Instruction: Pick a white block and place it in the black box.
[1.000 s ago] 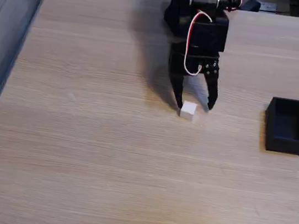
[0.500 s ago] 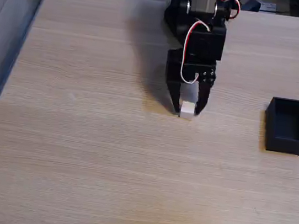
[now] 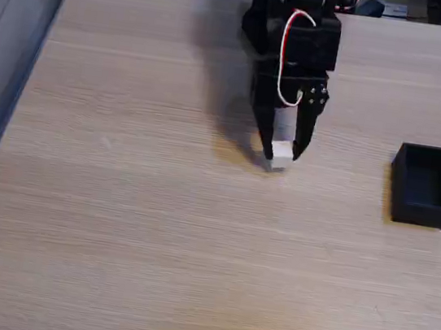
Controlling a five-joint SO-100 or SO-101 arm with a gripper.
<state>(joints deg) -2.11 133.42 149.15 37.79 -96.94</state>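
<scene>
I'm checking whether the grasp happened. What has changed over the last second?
The gripper went from open, with its fingers straddling the white block, to shut on it. The block now sits slightly higher in the fixed view, perhaps just lifted. The black box stayed where it was on the table, at the right.

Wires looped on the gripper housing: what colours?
Red and white, on the wires above the gripper, clear in the fixed view.
</scene>
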